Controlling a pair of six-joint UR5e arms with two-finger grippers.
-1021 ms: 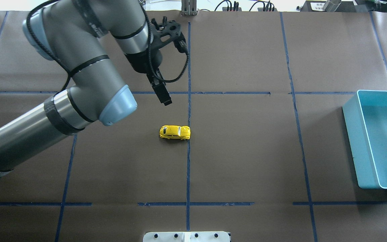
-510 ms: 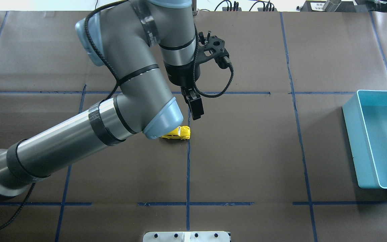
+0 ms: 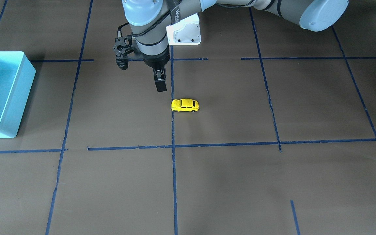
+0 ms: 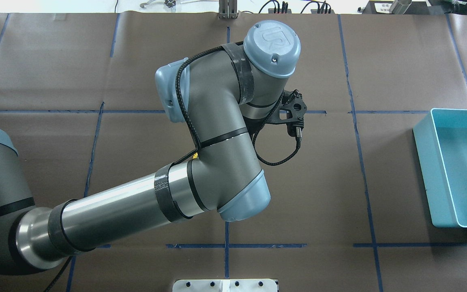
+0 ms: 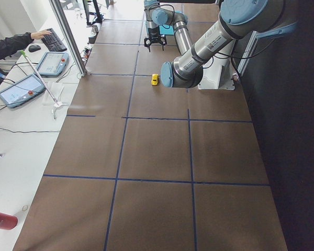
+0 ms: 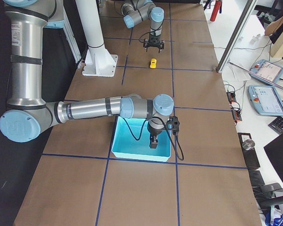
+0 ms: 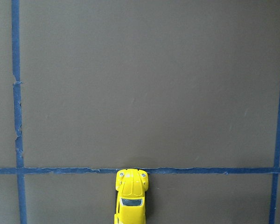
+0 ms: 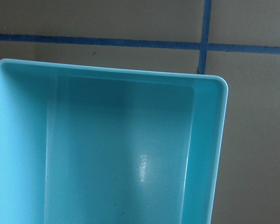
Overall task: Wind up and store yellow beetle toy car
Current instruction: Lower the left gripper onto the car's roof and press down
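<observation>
**Beetle car waits on tape line as left arm hangs nearby**

The car [image 3: 185, 105] sits on its wheels at mid-frame in the front-facing view, on the brown surface [image 3: 240, 182]. One end is against a blue tape line. The left gripper [image 3: 161, 87] hangs just up and to the left of it, clear of the toy.

This view catches the jaws edge-on, as a single dark bar. The right-side view, at top centre, shows them spread apart.

From overhead the left arm's elbow blocks the toy, leaving only a yellow speck at mid-frame. The left wrist camera has the car at bottom centre, its rounded end touching a tape line that runs across the frame.

The bin [image 3: 15, 98] stands at the left edge of the front-facing view, well apart from the car. Only the right-side view shows the right gripper [image 6: 153, 144], low over the bin at centre frame. Whether its jaws are apart or together cannot be told. Its wrist camera shows the bin's turquoise floor and rim.
</observation>
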